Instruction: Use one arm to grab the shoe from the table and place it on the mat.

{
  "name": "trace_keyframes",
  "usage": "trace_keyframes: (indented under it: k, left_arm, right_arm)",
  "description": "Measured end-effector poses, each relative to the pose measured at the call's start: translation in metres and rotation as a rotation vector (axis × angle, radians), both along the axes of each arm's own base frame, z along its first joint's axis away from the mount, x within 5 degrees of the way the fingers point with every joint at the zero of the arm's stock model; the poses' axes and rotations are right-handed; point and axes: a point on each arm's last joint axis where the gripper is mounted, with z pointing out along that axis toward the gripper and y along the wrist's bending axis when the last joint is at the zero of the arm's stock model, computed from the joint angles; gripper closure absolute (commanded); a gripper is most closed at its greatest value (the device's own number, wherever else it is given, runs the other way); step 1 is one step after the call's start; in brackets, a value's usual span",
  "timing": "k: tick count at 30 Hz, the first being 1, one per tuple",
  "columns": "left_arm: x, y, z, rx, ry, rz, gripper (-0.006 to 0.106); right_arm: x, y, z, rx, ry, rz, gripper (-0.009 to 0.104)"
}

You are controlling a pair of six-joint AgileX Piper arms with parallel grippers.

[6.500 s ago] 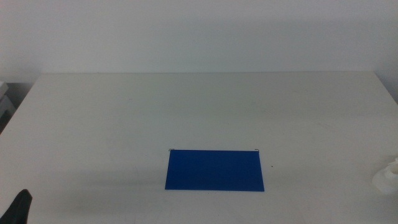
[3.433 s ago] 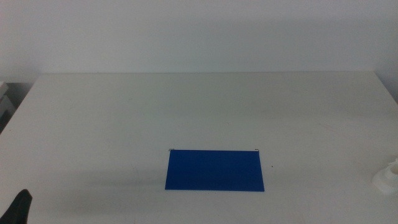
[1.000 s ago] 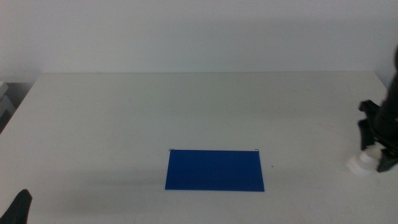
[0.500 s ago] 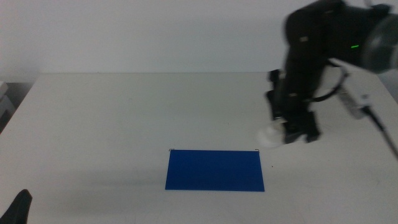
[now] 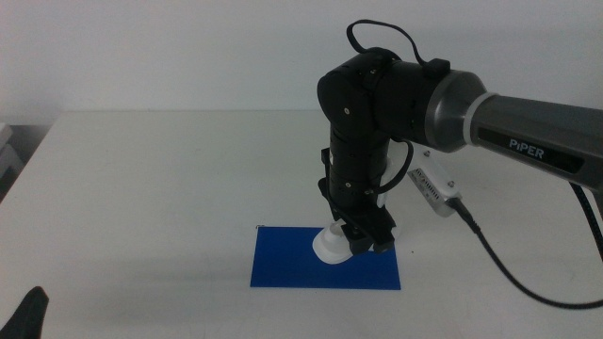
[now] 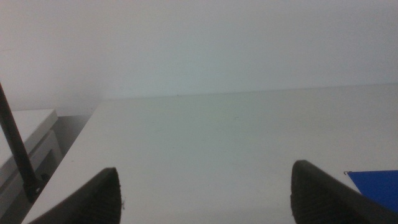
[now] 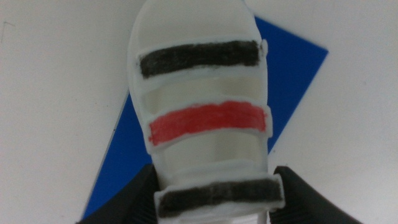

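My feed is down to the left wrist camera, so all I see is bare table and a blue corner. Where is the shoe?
Observer: The right gripper holds the shoe, over the mat.
Operator: How are the jaws placed on it?
Observer: The right wrist view shows one on each side of the shoe, near one end, beside a black strap.
Operator: What else is on top of the shoe?
Observer: A red strap across the middle and another black one at the far end.
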Motion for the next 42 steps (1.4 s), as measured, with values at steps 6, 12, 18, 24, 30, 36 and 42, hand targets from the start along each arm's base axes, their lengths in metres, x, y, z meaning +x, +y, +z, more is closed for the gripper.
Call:
trace_keyframes:
  k: [6,12,18,24,30,36,42]
  left_arm:
    - [0.0000,0.0000,0.0000,0.000,0.000,0.000,0.007]
    - [0.0000,0.0000,0.0000,0.000,0.000,0.000,0.007]
    - [0.0000,0.0000,0.0000,0.000,0.000,0.000,0.007]
    - [0.0000,0.0000,0.0000,0.000,0.000,0.000,0.007]
    - [0.0000,0.0000,0.0000,0.000,0.000,0.000,0.007]
    - [0.0000,0.0000,0.0000,0.000,0.000,0.000,0.007]
    - [0.0000,0.0000,0.0000,0.000,0.000,0.000,0.007]
  right_arm:
    - [0.0007,0.0002,0.0008,-0.033,-0.014,0.223,0.098]
    - [0.0015,-0.0005,0.0009,-0.091,-0.034,0.555,0.098]
    - [0.0013,-0.0007,0.0008,-0.142,-0.044,0.902,0.098]
    - [0.0010,-0.0010,0.0008,-0.210,-0.057,1.366,0.098]
    - [0.0020,-0.0005,0.0010,-0.274,-0.085,1.787,0.098]
    - [0.0037,0.0024,0.0014,-0.352,-0.147,2.274,0.098]
    - [0.0018,0.0062,0.0005,-0.352,-0.199,2.547,0.098]
